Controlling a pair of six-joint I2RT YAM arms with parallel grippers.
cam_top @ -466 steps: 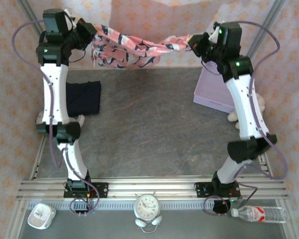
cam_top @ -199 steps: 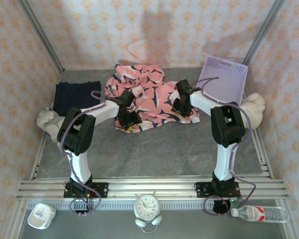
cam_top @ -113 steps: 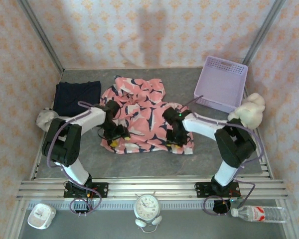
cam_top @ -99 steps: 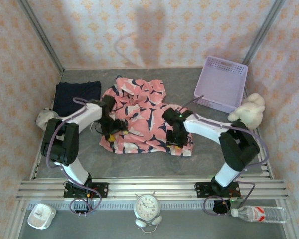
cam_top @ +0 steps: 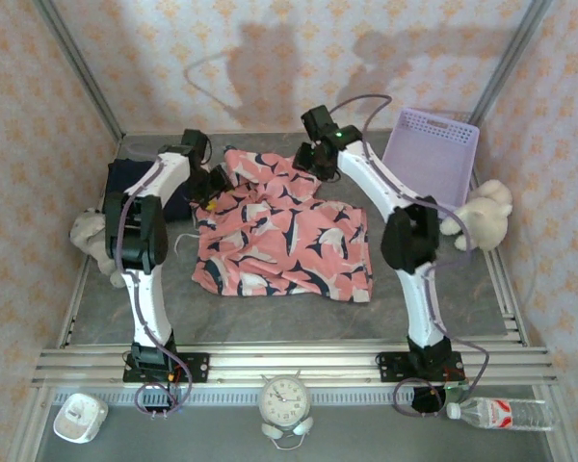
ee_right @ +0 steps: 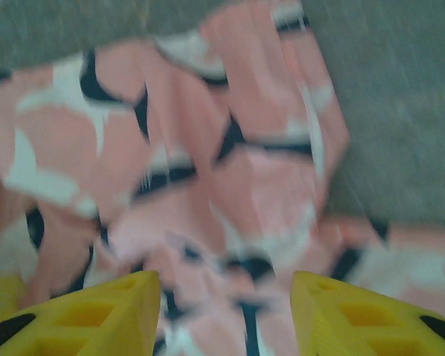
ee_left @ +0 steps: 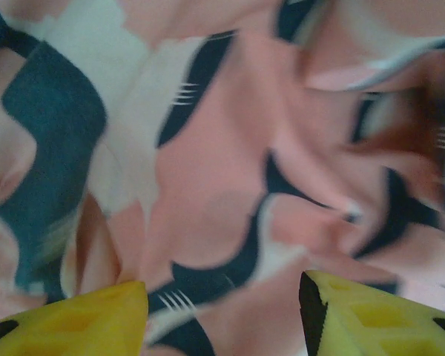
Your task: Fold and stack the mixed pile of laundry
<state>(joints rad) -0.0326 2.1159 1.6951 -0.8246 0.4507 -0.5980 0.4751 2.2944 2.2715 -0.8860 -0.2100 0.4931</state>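
The salmon-pink garment (cam_top: 284, 236) with its navy and white print lies spread out and rumpled in the middle of the table. The plain navy garment (cam_top: 118, 183) lies folded at the far left, partly hidden by my left arm. My left gripper (cam_top: 210, 186) hangs over the pink garment's far-left corner. In the left wrist view its yellow fingertips (ee_left: 81, 319) stand apart, and the gripper (ee_left: 222, 319) is open just above the printed cloth (ee_left: 208, 193). My right gripper (cam_top: 308, 159) is over the far edge. It (ee_right: 226, 311) is open above the cloth (ee_right: 208, 170).
A lavender basket (cam_top: 433, 168) stands at the far right with a plush toy (cam_top: 482, 217) beside it. Another plush toy (cam_top: 91, 236) lies at the left edge. A clock (cam_top: 287, 399), a water bottle (cam_top: 501, 414) and a white device (cam_top: 80, 417) sit in front of the rail.
The pink garment was held up stretched between both grippers, then laid down and let go. Both grippers have since moved from its near edge to its far edge.
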